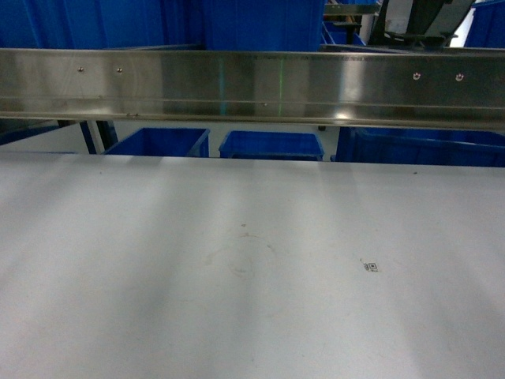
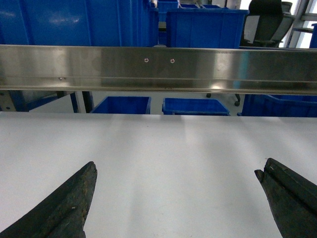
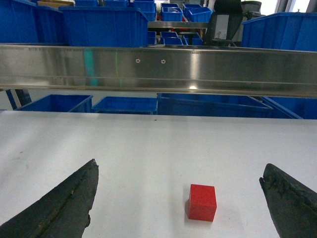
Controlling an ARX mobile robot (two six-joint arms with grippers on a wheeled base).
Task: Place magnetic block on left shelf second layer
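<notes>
1. Right gripper [image 3: 178, 198] wide open, empty; magnetic block [image 3: 202, 202] sits on the table [image 3: 148, 144] between my fingers, slightly right of centre.
2. Shift right, drop, close squarely on flat faces.
3. Left gripper [image 2: 176, 198] open, empty too.

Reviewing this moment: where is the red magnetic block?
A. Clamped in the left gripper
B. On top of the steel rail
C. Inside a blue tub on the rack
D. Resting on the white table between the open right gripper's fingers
D. The right wrist view shows the magnetic block sitting on the white table, untouched, with the right gripper spread wide around it.
</notes>
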